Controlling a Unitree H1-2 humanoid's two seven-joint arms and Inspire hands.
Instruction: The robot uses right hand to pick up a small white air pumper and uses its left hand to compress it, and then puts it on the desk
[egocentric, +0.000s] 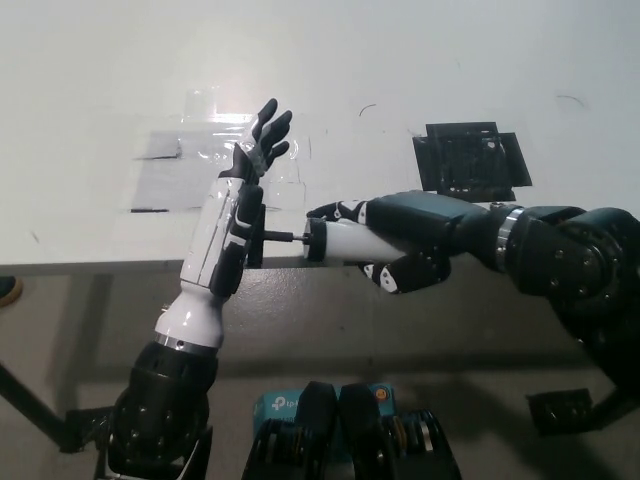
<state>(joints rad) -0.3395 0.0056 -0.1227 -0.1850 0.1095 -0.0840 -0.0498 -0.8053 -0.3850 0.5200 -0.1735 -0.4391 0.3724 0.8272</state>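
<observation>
So we've got our right hand (385, 245) wrapped around the white air pumper (340, 242), holding it level right over the front edge of the desk (420, 60). Its thin rod (283, 237) pokes out toward our left hand (238, 205), which has its fingers spread, gripping nothing, forearm pressed against the rod's tip. Only a short bit of rod shows between them. Ahead of us on the desk there's clear tape (180, 165) and a black patch (472, 158), with plenty of bare white surface beyond.
</observation>
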